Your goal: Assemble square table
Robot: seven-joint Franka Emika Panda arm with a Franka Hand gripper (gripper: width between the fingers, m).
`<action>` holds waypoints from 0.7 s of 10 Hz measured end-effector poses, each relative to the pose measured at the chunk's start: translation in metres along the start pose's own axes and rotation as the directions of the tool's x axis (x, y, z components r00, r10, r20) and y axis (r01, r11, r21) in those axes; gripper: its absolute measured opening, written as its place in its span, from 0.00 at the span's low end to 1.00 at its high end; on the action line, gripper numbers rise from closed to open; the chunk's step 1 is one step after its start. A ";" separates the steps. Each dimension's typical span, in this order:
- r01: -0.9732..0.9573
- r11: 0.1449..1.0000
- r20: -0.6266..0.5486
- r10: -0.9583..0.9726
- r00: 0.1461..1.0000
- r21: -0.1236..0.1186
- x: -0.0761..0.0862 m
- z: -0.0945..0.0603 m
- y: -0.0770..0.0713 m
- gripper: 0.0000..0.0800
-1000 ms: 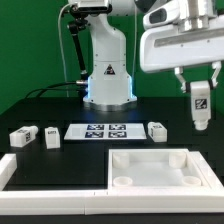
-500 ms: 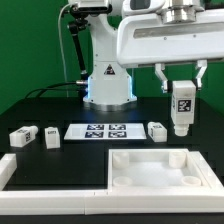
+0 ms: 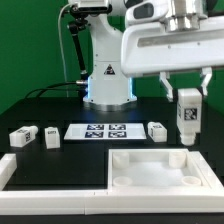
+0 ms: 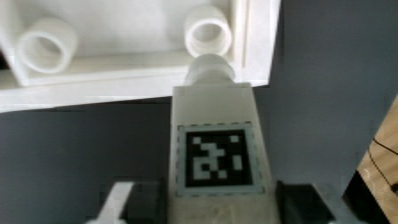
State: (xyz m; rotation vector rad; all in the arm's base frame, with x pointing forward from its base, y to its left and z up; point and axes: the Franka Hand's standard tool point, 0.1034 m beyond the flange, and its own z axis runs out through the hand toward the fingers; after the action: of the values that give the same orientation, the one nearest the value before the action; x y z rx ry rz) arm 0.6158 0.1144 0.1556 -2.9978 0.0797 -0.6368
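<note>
My gripper [image 3: 187, 97] is shut on a white leg block [image 3: 187, 120] and holds it upright, its tag facing the camera, on the exterior view's right. The leg hangs just above the far right corner of the square table top [image 3: 131, 178], a white slab with a raised rim at the front. In the wrist view the leg [image 4: 217, 120] runs out from between my fingers [image 4: 128, 203] and points at a round socket [image 4: 210, 37] in the top's corner [image 4: 107, 88]. Three more leg blocks lie on the black table: two at the left [image 3: 20, 137] [image 3: 51, 137] and one right of centre [image 3: 157, 130].
The marker board [image 3: 103, 130] lies flat in the middle, between the loose legs. A long white border rail [image 3: 50, 172] runs along the front left beside the top. The robot's base [image 3: 107, 75] stands at the back.
My gripper has carried the leg toward the exterior view's left and closer to the table top's far right corner. The grip has not changed.
</note>
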 end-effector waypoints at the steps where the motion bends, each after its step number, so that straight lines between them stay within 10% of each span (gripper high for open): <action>1: 0.000 1.000 -0.002 0.000 1.000 0.001 0.003 0.006 -0.001 0.36; 7: -0.026 1.000 0.012 0.026 1.000 0.014 -0.018 0.051 -0.002 0.36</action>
State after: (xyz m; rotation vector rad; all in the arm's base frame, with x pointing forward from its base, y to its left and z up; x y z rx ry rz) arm 0.6201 0.1205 0.1016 -2.9819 0.1127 -0.6145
